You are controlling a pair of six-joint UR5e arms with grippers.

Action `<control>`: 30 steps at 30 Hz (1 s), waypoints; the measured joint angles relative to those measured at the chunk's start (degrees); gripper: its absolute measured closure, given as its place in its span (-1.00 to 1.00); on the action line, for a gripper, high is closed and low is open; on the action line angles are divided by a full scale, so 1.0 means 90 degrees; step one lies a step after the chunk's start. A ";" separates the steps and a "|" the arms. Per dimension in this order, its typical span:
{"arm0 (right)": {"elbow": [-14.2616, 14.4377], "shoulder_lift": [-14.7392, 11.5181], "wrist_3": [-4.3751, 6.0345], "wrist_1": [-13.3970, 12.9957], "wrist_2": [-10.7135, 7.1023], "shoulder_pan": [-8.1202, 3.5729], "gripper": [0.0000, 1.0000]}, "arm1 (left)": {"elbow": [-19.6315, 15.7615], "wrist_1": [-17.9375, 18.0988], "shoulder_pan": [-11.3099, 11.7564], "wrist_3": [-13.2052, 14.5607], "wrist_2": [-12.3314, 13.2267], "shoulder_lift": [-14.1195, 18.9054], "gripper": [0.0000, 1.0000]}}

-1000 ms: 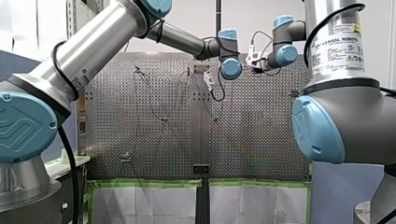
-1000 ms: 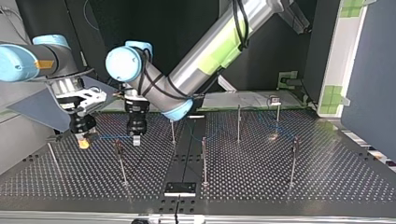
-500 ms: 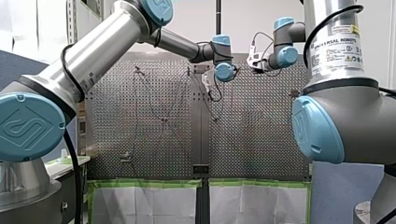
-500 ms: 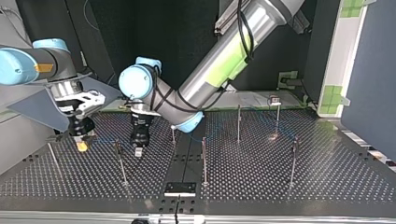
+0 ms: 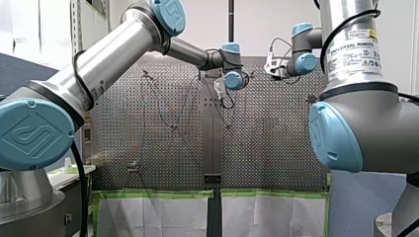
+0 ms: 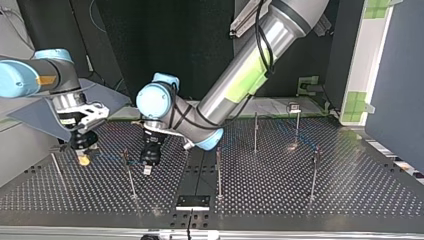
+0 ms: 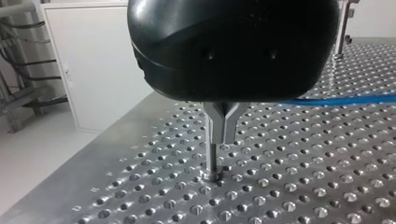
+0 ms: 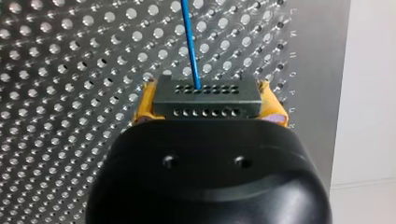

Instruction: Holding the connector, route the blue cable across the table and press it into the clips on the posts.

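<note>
My right gripper (image 8: pixel 205 93) is shut on the dark grey connector (image 8: pixel 205 106), a block with rows of small holes held between yellow pads (image 8: pixel 144 100). The blue cable (image 8: pixel 190 42) leaves it over the perforated table. In the top view my right gripper (image 6: pixel 83 159) hangs low at the left. From it the blue cable (image 6: pixel 107 154) runs toward a thin post (image 6: pixel 129 175). My left gripper (image 6: pixel 148 169) points down just right of that post, above the table. Its metal fingers (image 7: pixel 219 135) are shut with nothing between them. The blue cable (image 7: pixel 336 100) passes beside them.
Several thin posts stand on the table, such as one (image 6: pixel 218 170) in the middle and one (image 6: pixel 314 172) at the top view's right. A black plate (image 6: pixel 192 201) lies at the near edge. A white cabinet (image 7: pixel 93 60) stands past the table's edge.
In the top view my left gripper has moved right, nearer and lower. My right gripper has shifted a little left and down with the connector still in it.
</note>
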 joint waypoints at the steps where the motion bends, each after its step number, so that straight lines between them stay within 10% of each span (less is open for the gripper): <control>1: -0.0011 0.0003 -0.0001 -0.0003 0.0001 -0.0001 1.00 | 0.0005 -0.0015 0.0007 0.0010 0.0042 -0.0004 1.00; 9: -0.0082 0.0029 0.0002 -0.0069 -0.0007 -0.0019 1.00 | 0.0013 -0.0118 -0.0027 0.0064 0.0083 -0.0010 0.39; 11: -0.0084 0.0039 0.0002 -0.0087 -0.0012 -0.0019 1.00 | 0.0013 -0.0183 -0.0052 0.0103 0.0038 -0.0009 -0.25; 13: -0.0085 0.0049 -0.0001 -0.0098 -0.0017 -0.0018 1.00 | 0.0012 -0.0268 -0.0076 0.0154 -0.0017 -0.0008 -0.40; 14: -0.0085 0.0052 -0.0004 -0.0101 -0.0020 -0.0018 1.00 | 0.0013 -0.0332 -0.0091 0.0190 -0.0071 -0.0006 -0.91; 30: -0.0087 0.0062 -0.0026 -0.0107 -0.0084 -0.0013 1.00 | -0.0045 -0.1248 -0.0452 0.0191 -0.0960 0.0056 -1.00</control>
